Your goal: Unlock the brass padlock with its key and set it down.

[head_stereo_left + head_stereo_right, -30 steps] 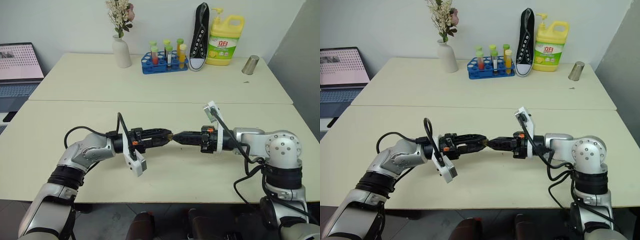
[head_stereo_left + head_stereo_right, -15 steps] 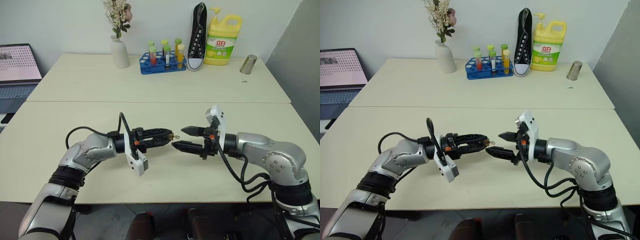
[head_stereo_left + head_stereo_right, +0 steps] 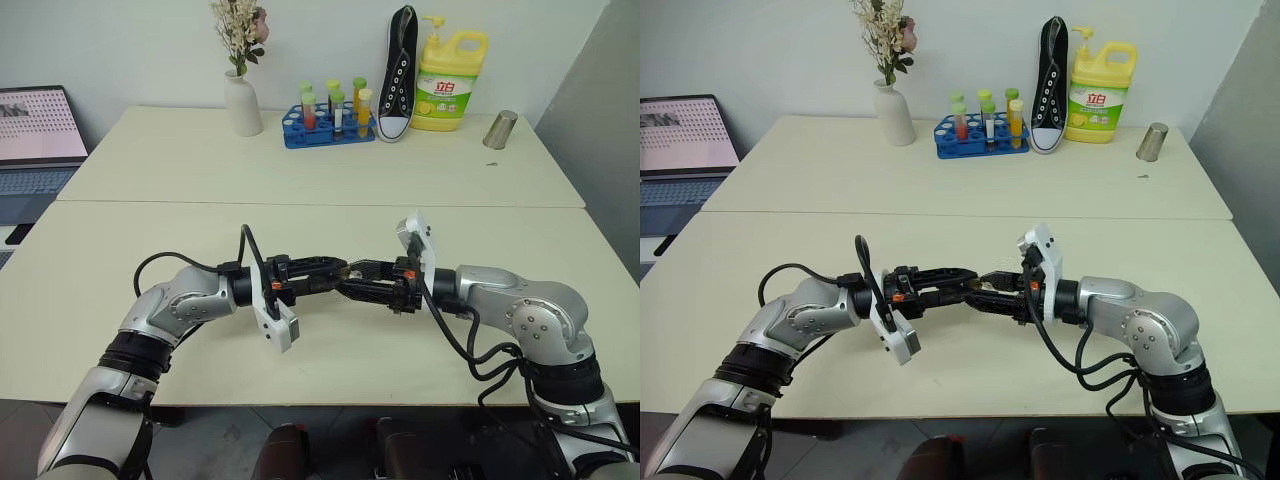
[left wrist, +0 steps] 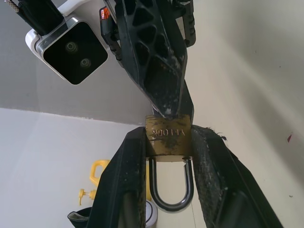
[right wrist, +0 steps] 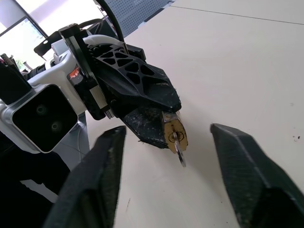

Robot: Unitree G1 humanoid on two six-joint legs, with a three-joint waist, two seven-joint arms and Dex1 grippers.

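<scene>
The brass padlock (image 4: 167, 137) is clamped by its body between the fingers of my left gripper (image 3: 338, 272), which is shut on it and holds it level above the table (image 3: 330, 365). Its silvery shackle (image 4: 169, 190) points back toward the left wrist. A small silvery key (image 5: 178, 150) sticks out of the lock's keyhole. My right gripper (image 5: 167, 128) faces the left one tip to tip. It is open, with one finger on each side of the key and neither touching it.
Along the far table stand a vase of flowers (image 3: 242, 100), a blue rack of test tubes (image 3: 328, 122), a black shoe (image 3: 397, 70), a yellow detergent bottle (image 3: 449, 80) and a metal cup (image 3: 500, 130). A laptop (image 3: 35, 135) sits at the far left.
The right gripper let go at the lock, drew back and opened wide. It has now come back in around the key with its fingers closer together. The left gripper kept still.
</scene>
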